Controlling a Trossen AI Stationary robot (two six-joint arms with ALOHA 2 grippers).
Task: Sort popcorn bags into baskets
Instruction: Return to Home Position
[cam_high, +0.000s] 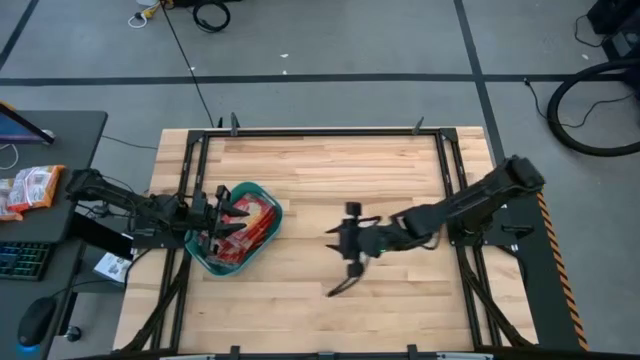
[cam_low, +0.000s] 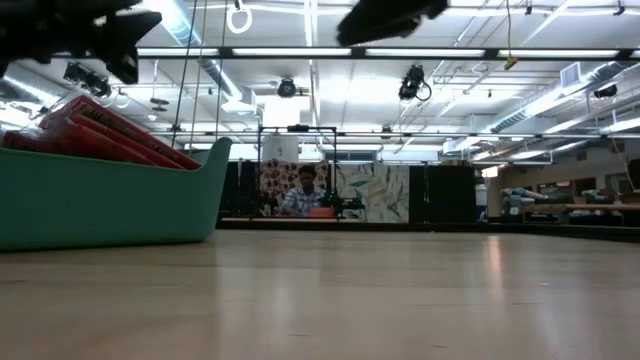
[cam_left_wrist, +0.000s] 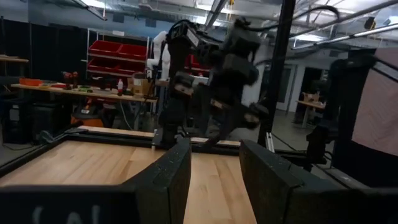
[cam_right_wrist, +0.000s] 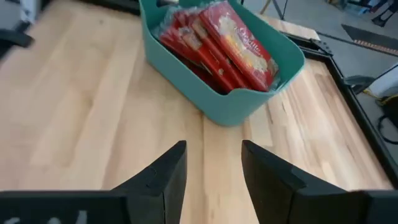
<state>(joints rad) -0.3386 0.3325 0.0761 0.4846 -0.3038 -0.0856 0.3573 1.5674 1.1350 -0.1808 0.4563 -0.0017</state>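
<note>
The teal-green basket (cam_high: 212, 266) stands on the left part of the wooden table and holds several red popcorn bags (cam_high: 252, 226) that lean on edge against each other. In the right wrist view the bags (cam_right_wrist: 231, 43) fill the basket (cam_right_wrist: 230, 102), and in the low view they (cam_low: 110, 135) stick up above its rim (cam_low: 120, 195). My left gripper (cam_high: 222, 213) hovers open over the basket's left side, holding nothing (cam_left_wrist: 214, 180). My right gripper (cam_high: 338, 240) is open and empty above the table's middle, right of the basket, pointing toward it (cam_right_wrist: 214, 171).
Black frame rails (cam_high: 452, 180) run along the table's edges. Bare wood (cam_high: 330, 170) lies between the basket and my right arm. A side desk left of the table carries more packets (cam_high: 30, 188), a keyboard and a mouse. A person (cam_low: 300, 195) sits far behind the table.
</note>
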